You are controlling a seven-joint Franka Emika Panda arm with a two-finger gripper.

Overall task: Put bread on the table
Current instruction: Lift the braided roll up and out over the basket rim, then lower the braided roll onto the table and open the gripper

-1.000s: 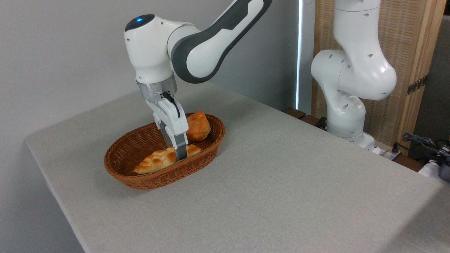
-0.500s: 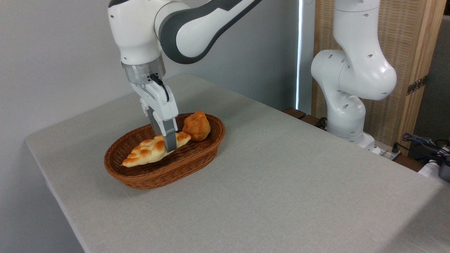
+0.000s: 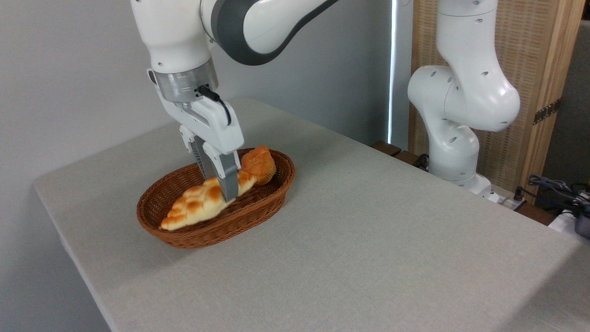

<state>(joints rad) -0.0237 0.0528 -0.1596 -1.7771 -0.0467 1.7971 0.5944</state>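
Two baked goods show over the basket point(image 3: 159, 221), and only the long braided one matters. Farthest left, the bread's point(image 3: 198, 207) pointed tip droops lowest, reaching out over the near-left rim; whether it touches the wicker cannot be told. The loaf slopes up to the right, and appears to be clear of the basket floor. Toward its right end the gripper point(image 3: 229, 191) is clamped across it, fingers drawn in tight on the crust, pointing down from a wrist that leans slightly. Just right of the fingers sits the bun point(image 3: 259, 164), against the far right wall of the basket, close to the loaf's raised end and possibly touching it.

By my reading the step in hand is the lift-out: the bread is grasped and raised but is not yet past the rim. The hold is off-centre, so the long left end hangs heavy and may swing or slip. The next move calls for more height, enough for the low tip to pass the rim without snagging, then a carry sideways over the table point(image 3: 368, 240). Right of the basket lies plenty of bare cloth for setting it down, with the fingers parting only once the loaf rests flat.
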